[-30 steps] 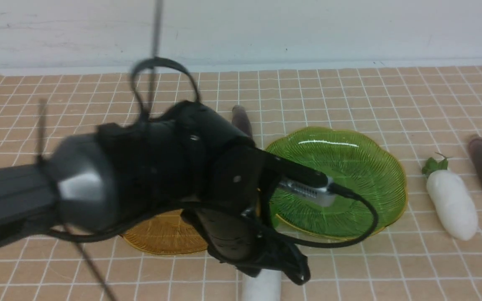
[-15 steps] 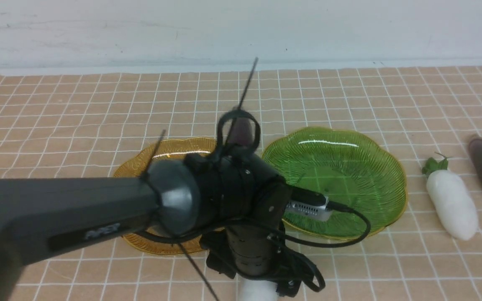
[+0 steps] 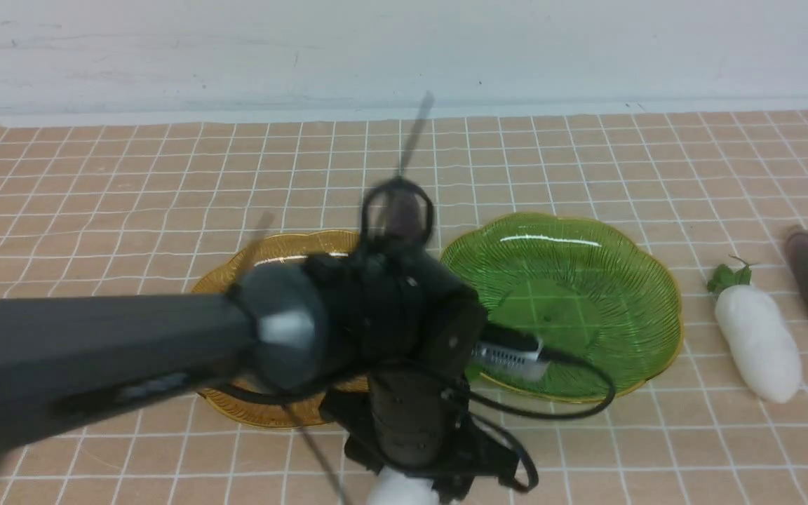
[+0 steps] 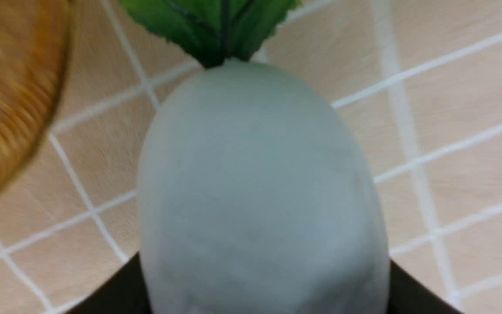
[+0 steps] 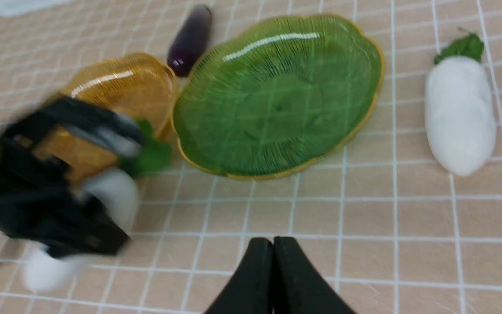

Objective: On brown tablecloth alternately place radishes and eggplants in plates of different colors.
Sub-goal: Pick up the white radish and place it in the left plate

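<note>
Left wrist view: left pincer [image 3: 411, 480], lowered within the last second, clamps 1 radish [image 4: 259, 183], its leafy top pointing ahead of the jaws. Amber plate [image 3: 285, 249] lies just beyond the pincer, so transfer looks imminent. Right pincer [image 5: 273, 248] is closed and empty.

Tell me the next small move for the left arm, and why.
Probably lift the radish a little and carry it toward the amber plate. The left tool seems clamped across its middle: the radish looks sharp in the wrist view while the cloth blurs. That plate lies right beside it and shows nothing on it; the right tool is shut, away from the work.
</note>
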`<state>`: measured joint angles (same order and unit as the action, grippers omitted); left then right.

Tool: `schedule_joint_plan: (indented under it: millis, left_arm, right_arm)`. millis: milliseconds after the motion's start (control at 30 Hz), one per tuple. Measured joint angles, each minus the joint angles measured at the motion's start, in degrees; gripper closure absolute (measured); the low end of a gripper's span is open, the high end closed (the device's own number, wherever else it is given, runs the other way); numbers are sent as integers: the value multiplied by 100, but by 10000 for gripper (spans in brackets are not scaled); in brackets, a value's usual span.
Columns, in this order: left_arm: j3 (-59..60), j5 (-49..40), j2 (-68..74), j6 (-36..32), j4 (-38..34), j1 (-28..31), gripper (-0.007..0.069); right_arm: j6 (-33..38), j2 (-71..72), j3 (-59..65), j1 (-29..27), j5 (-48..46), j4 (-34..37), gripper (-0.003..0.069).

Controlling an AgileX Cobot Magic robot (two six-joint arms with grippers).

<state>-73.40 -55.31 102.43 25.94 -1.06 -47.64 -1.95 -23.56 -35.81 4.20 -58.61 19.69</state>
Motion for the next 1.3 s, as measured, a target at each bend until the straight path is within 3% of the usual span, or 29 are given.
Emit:
schedule_joint_plan:
  millis: [200,533,733,900,1033,1100,1200,1300]
  left_arm:
    - [-149,-124,-830,-221,207,267,246]
    - [-180,18,-985,-907,289,2444,246]
    - [-180,506,-458,-1833,-233,3040,246]
    - [-180,675,-16,-2396,-622,3067,228]
    - [-180,737,293,-2594,-813,3062,186]
    - [-180,742,327,-2594,-817,3062,172]
    - [-180,742,358,-2594,-817,3062,82]
    - [-238,648,358,-2594,-817,3062,29]
  right_arm:
    - [-53,-700,-363,0,-445,-640,673]
    - [-317,-2085,-1364,0,-706,-1262,669]
    - [-439,-3277,-1809,0,-516,-1417,641]
    - [-463,-4559,-2142,0,-294,-1793,530]
    - [-678,-5562,-2530,-11,-52,-2351,320]
    - [-806,-5802,-2650,-38,-46,-2425,273]
    - [-1002,-6401,-2971,-122,-12,-2497,139]
    - [-1044,-7030,-3264,-151,2,-2522,60]
